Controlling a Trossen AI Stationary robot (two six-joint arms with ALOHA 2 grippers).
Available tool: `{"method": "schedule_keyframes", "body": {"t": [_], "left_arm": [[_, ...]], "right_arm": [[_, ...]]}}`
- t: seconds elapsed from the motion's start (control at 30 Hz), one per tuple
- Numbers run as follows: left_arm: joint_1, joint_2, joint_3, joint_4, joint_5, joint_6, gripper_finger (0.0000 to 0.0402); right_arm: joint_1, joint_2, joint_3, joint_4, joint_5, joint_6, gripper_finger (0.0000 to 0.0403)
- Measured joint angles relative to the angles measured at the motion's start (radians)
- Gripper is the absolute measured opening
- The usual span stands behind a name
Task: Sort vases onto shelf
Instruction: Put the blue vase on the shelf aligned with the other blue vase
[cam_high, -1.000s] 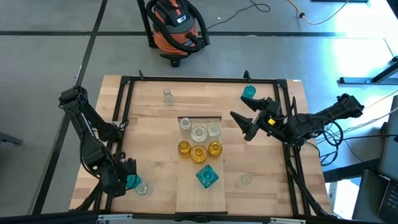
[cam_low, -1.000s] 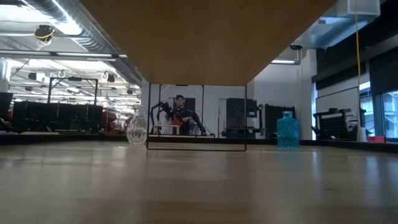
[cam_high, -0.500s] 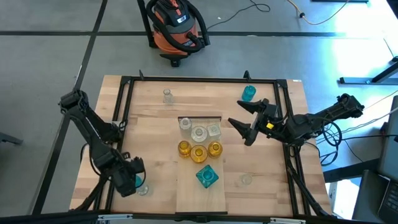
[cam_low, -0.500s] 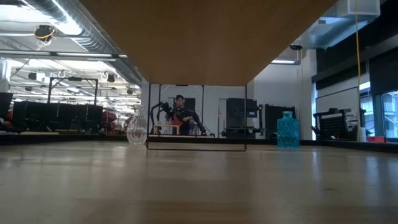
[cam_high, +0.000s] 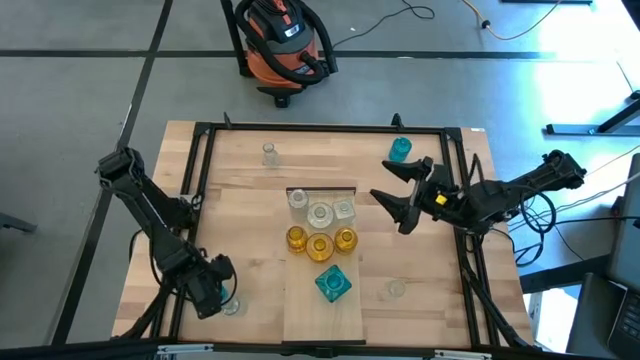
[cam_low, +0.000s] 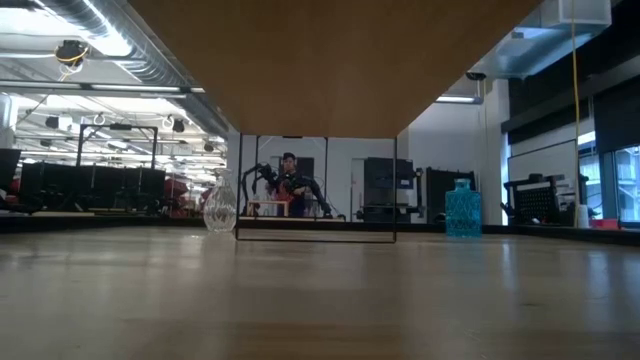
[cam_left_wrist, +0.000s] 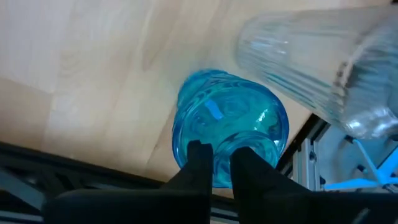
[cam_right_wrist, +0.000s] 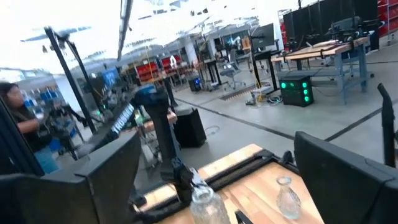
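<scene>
Slatted wooden tabletop (cam_high: 250, 200) corner: small round teal-blue glass vase (cam_left_wrist: 230, 127), slippery and fragile, is pinched by closed left gripper (cam_left_wrist: 219, 163); right gripper (cam_high: 398, 195) is held open.

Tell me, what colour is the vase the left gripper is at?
Blue: the round vase, clearest in the left wrist view.

no legible text anywhere

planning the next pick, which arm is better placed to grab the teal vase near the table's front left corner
Left. Its claw is right at that teal vase, beside a clear vase. The right claw hangs open across the shelf, far off.
</scene>
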Motion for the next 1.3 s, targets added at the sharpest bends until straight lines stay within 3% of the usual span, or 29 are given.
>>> {"method": "schedule_keyframes", "body": {"t": [0.17, 0.37, 0.5, 0.67, 0.8, 1.0, 1.3], "left_arm": [[0.105, -0.04, 0.056, -0.136, 0.032, 0.032, 0.0025], [0.305, -0.061, 0.388, -0.456, 0.014, 0.26, 0.0022], [0.429, -0.039, 0.61, -0.443, 0.06, 0.371, 0.0021], [0.435, 0.092, 0.805, -0.461, 0.15, 0.509, 0.0021], [0.384, 0.247, 0.922, -0.481, 0.152, 0.646, 0.0021], [0.393, 0.387, 1.016, -0.51, 0.165, 0.793, 0.0021], [0.481, 0.408, 1.044, -0.449, 0.165, 0.898, 0.0021]], "right_arm": [[0.0, -0.001, 0.0, 0.07, 0.0, 0.0, 0.0379], [0.0, -0.001, 0.0, 0.096, 0.0, -0.001, 0.0379], [-0.002, -0.001, 0.0, 0.1, 0.001, 0.0, 0.0379], [0.0, -0.001, 0.0, 0.1, 0.001, 0.0, 0.0379], [0.0, -0.004, 0.0, 0.099, 0.001, 0.0, 0.0379], [0.0, -0.004, 0.0, 0.091, 0.001, 0.0, 0.0379], [0.0, -0.004, 0.0, 0.089, 0.0, 0.0, 0.0379]]}}
